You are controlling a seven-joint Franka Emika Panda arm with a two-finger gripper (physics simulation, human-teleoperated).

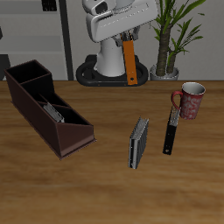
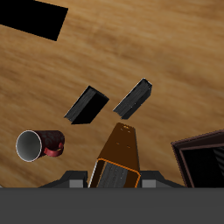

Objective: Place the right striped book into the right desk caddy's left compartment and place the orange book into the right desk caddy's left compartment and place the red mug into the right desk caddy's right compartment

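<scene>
My gripper (image 1: 129, 40) is high above the table's back, shut on the top end of the orange book (image 1: 129, 63), which hangs upright below it. In the wrist view the orange book (image 2: 122, 150) sticks out from between the fingers (image 2: 87, 175). The right desk caddy (image 1: 35, 122) stands well off to the side of the gripper, and its corner (image 2: 203, 153) also shows in the wrist view. A light striped book (image 1: 52, 112) lies in its long low left compartment. The taller right compartment (image 1: 26, 77) looks empty. The red mug (image 1: 191, 99) stands upright on the table on the opposite side, seen from above in the wrist view (image 2: 39, 144).
A darker grey striped book (image 1: 138, 143) and a thin black book (image 1: 171, 127) lie on the table between the caddy and the mug; both books (image 2: 86, 105) show below the gripper in the wrist view. A potted plant (image 1: 168, 52) stands at the back beside the robot base (image 1: 109, 70).
</scene>
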